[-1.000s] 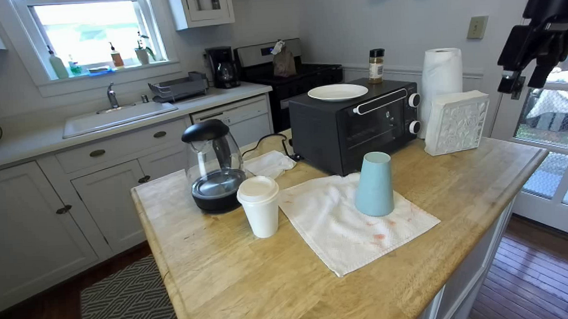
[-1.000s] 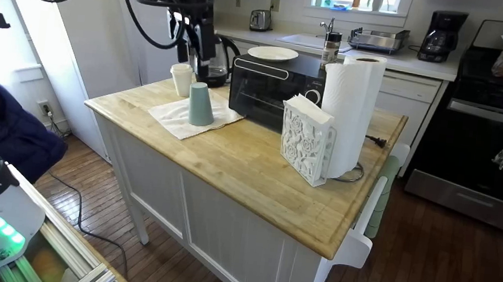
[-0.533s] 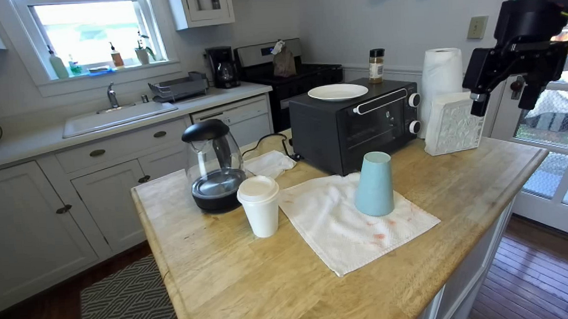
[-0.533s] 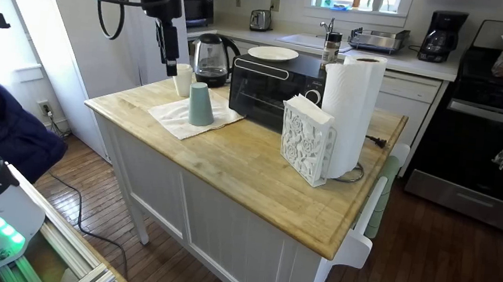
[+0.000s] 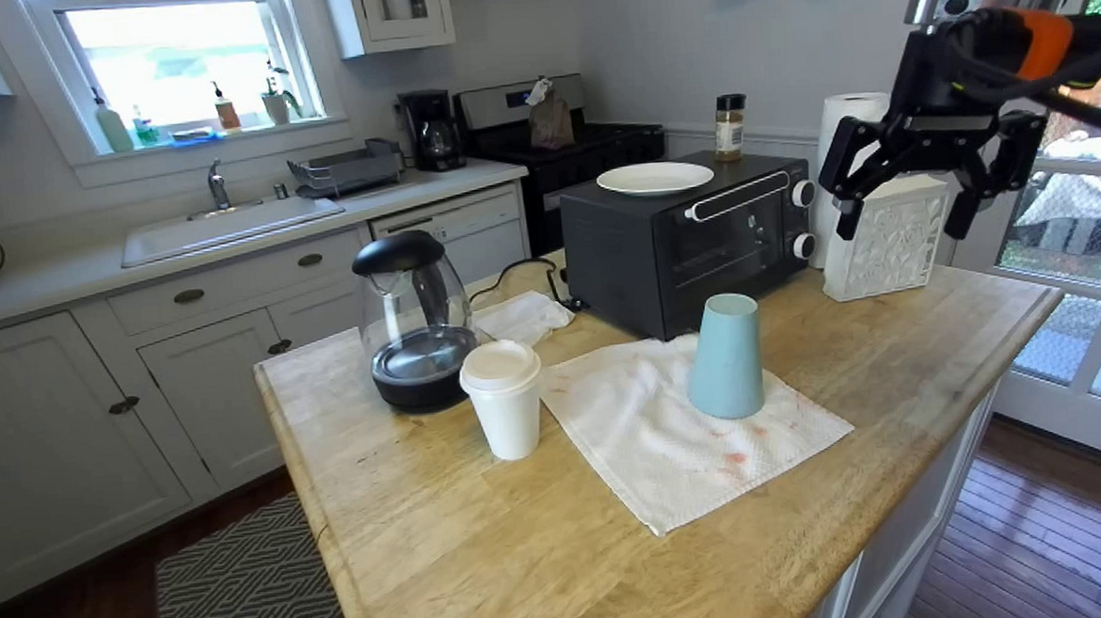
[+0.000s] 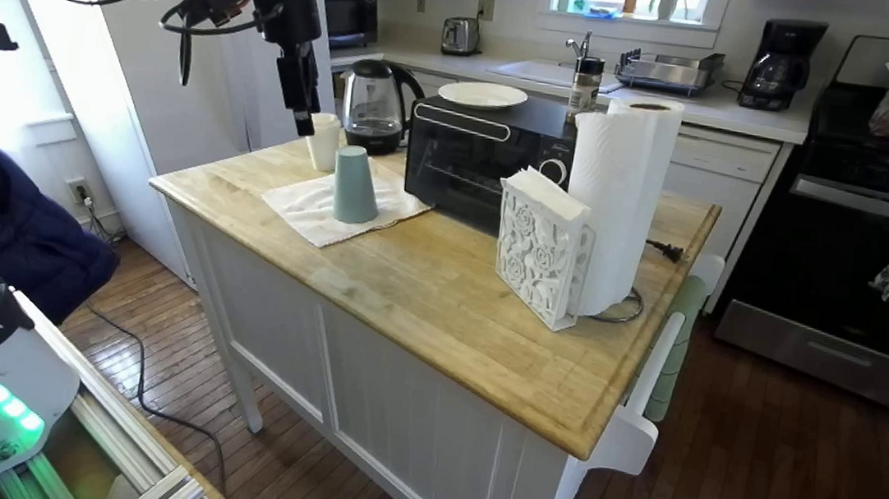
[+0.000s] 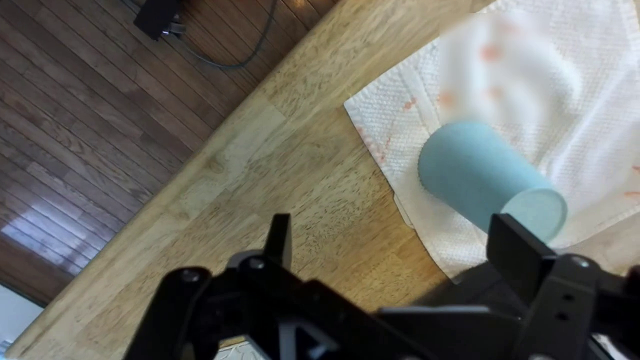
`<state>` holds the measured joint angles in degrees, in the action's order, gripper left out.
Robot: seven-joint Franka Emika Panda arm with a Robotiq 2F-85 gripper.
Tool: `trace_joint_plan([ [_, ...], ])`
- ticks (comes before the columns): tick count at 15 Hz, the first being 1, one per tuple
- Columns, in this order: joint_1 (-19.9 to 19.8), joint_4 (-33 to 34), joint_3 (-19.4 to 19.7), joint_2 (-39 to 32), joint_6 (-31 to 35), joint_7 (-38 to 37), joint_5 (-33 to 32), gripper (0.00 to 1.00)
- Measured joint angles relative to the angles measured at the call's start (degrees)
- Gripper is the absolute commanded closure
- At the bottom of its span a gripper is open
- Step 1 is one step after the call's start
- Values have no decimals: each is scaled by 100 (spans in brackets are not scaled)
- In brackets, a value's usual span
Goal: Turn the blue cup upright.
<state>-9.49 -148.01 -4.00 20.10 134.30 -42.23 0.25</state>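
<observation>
The blue cup (image 5: 726, 361) stands upside down, its narrow closed end up, on a white cloth (image 5: 643, 455) on the wooden island. It also shows in the other views (image 6: 355, 186) (image 7: 472, 167). My gripper (image 5: 905, 225) is open and empty, up in the air above the island and apart from the cup. In an exterior view it appears edge-on (image 6: 304, 127). In the wrist view the gripper (image 7: 391, 218) has its fingers wide apart over bare wood and cloth edge; the right finger (image 7: 517, 255) overlaps the near side of the cup's closed end.
A white lidded cup (image 5: 507, 405) and a glass kettle (image 5: 420, 344) stand beside the cloth. A black toaster oven (image 5: 623, 258) is behind the blue cup, with a plate (image 5: 655, 179) and spice jar (image 5: 730, 130) on top. A napkin holder (image 6: 540, 243) and paper towels (image 6: 623, 202) stand farther along.
My gripper has moved across and lower, toward the cup in an exterior view, and has turned so both fingers show spread apart. The blue cup has not moved.
</observation>
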Motion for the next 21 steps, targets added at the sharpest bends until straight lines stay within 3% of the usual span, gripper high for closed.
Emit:
trace_joint_plan([
  [4, 17, -28, -85, -336, 580, -354, -4, 0],
  [8, 17, -28, -100, -423, 674, -396, -4, 0],
  [15, 166, 145, 54, -805, 616, -134, 133, 0],
  [21, 440, 1040, 194, -1634, 22, 463, 735, 0],
])
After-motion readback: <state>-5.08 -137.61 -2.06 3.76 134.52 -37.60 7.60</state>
